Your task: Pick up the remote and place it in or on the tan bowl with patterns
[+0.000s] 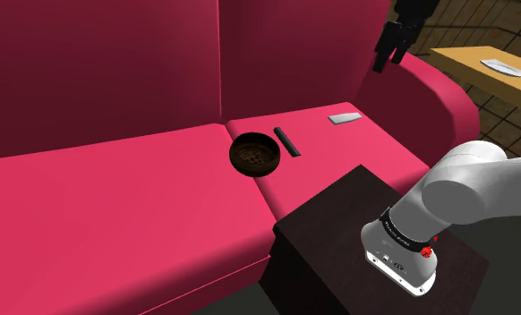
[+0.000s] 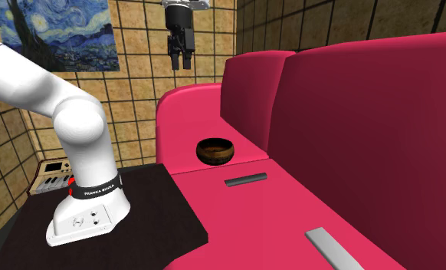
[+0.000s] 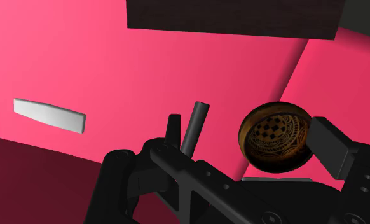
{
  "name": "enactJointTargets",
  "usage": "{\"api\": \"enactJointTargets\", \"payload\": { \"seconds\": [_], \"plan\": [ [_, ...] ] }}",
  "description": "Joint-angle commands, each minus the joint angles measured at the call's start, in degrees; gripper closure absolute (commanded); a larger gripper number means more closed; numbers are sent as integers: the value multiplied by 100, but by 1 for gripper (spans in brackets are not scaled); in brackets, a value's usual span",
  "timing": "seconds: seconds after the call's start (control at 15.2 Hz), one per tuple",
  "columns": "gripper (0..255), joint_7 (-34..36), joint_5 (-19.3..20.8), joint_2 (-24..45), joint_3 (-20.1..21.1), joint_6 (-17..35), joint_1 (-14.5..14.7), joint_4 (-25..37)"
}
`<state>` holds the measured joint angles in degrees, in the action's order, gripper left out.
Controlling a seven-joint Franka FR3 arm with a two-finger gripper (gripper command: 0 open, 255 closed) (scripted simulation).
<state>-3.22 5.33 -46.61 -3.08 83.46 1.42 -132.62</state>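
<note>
A slim dark remote [image 1: 287,141] lies flat on the pink sofa seat [image 1: 142,179], right beside a brown bowl with a patterned inside [image 1: 255,154]. In the second exterior view the remote [image 2: 245,179] lies nearer the camera than the bowl [image 2: 215,151]. My gripper [image 1: 387,61] hangs high above the sofa's seat, well clear of both, open and holding nothing. It also hangs in front of the tiled wall [image 2: 181,63]. In the wrist view the fingers [image 3: 173,127] stand wide apart, with the remote [image 3: 194,127] and the bowl [image 3: 276,137] far below them.
A flat grey slab [image 1: 345,118] lies on the same seat cushion, past the remote from the bowl. The dark stand [image 1: 339,224] presses against the sofa's front. A wooden table [image 1: 469,63] with a grey flat thing on it stands beyond the armrest [image 1: 433,89].
</note>
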Motion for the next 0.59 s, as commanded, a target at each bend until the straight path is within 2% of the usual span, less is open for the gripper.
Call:
{"api": "enactJointTargets", "payload": {
  "seconds": [0.0, 0.53],
  "plan": [
    [0, 0, 0, 0, 0, 0, 0, 0],
    [0, 240, -79, 1081, -150, 1434, -61, -563]
  ]
}}
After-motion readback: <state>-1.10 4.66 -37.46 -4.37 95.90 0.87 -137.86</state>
